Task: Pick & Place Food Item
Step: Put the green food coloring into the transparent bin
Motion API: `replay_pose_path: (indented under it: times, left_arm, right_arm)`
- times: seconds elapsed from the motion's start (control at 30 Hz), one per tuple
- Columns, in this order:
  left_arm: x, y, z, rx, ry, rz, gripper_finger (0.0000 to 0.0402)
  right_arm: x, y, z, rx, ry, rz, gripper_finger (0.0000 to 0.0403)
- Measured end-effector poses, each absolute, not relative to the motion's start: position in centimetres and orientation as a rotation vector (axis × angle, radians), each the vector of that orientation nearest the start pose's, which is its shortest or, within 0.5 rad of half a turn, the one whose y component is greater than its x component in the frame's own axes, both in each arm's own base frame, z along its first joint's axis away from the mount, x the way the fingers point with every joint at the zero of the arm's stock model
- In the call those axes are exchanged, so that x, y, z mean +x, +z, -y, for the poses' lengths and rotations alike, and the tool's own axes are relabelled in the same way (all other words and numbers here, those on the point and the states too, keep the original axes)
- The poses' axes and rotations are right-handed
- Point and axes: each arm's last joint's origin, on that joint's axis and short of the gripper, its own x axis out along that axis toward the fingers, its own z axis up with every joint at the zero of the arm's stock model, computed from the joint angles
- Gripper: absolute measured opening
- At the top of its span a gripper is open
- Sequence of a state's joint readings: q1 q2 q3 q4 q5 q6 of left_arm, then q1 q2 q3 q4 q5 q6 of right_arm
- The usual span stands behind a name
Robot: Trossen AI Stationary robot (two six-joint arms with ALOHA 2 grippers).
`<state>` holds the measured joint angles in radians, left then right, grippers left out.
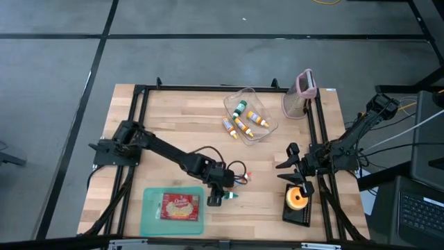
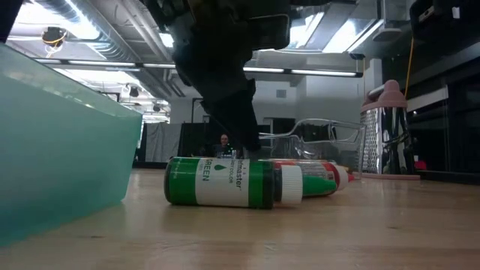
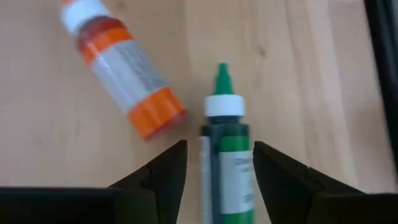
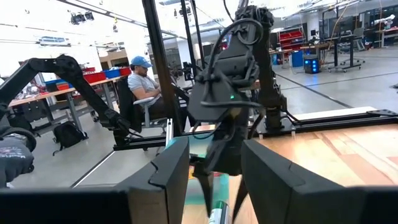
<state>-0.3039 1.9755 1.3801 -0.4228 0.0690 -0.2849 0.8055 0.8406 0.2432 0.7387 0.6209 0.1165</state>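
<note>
A green food-colouring bottle (image 3: 227,162) lies on its side on the wooden table, its pointed cap away from my left wrist. My left gripper (image 3: 219,145) is open and slants down over it, one finger on each side of the body with a narrow gap showing. The low view shows the same bottle (image 2: 217,182) under the dark gripper. An orange-capped bottle (image 3: 121,68) lies on its side close by. Near the table's right edge my right gripper (image 1: 291,167) stands open with nothing in it.
A teal tray (image 1: 149,219) holding a red food packet (image 1: 180,206) sits at the near edge, left of my left gripper. A clear tub (image 1: 267,132) with several bottles and a pink-handled grater (image 1: 303,94) stand at the back. An orange item (image 1: 297,198) rests on a black stand.
</note>
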Motion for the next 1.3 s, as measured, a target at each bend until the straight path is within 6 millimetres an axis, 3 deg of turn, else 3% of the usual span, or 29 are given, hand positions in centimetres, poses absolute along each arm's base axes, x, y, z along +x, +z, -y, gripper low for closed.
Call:
replay_pose_path:
  times: [0.5, 0.83, 1.03, 1.3]
  left_arm:
    - [39.2, 17.3, 14.0, -0.186, -0.159, -1.065, 0.0178]
    - [39.8, 13.4, 14.3, -0.221, -0.12, -1.155, 0.0178]
    - [40.1, 12.7, 14.3, -0.221, -0.107, -1.15, 0.0176]
    - [40.6, 13.6, 14.5, -0.234, -0.109, -1.056, 0.0126]
  right_arm:
    - [13.0, 22.5, -11.1, 0.208, 0.19, 0.096, 0.0146]
    - [13.0, 22.5, -11.1, 0.209, 0.191, 0.098, 0.0146]
    - [13.0, 22.5, -11.1, 0.208, 0.194, 0.096, 0.0146]
    - [13.0, 22.5, -11.2, 0.208, 0.199, 0.096, 0.0146]
